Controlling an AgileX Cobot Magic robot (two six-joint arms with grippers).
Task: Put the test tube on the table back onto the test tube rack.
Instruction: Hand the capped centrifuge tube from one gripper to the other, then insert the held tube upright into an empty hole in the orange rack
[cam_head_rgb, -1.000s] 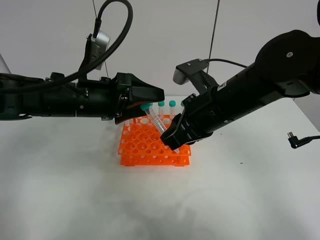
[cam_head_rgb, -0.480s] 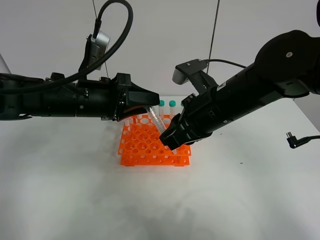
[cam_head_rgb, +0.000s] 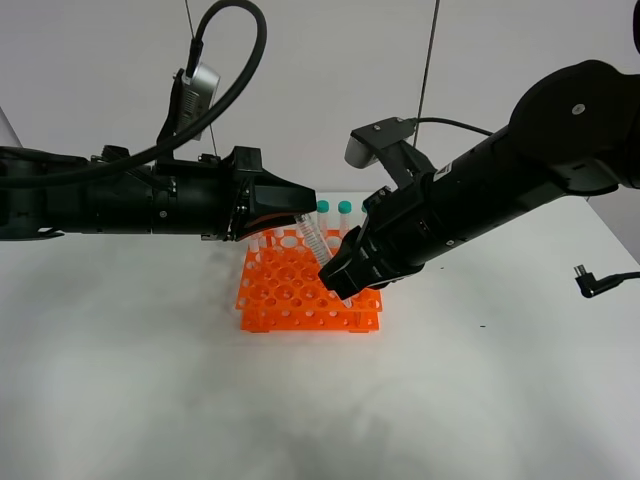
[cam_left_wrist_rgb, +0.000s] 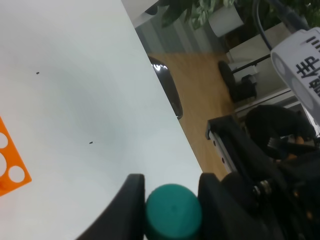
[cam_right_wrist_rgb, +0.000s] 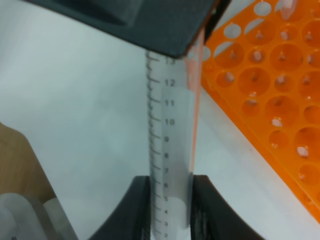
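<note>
The test tube hangs tilted above the orange test tube rack on the white table. My right gripper is shut on its lower part; the right wrist view shows the graduated tube between the fingers. My left gripper is closed around its teal cap, with a finger on each side. The cap is hidden in the exterior view. The tip shows just below the right gripper, over the rack's front right holes.
Two other teal-capped tubes show in the rack's back row; others are hidden by the arms. A black cable plug lies on the table at the far right. The rack's corner shows in the left wrist view.
My left gripper has closed over the tube's teal cap, which is now covered. The right gripper and tube have barely moved.
</note>
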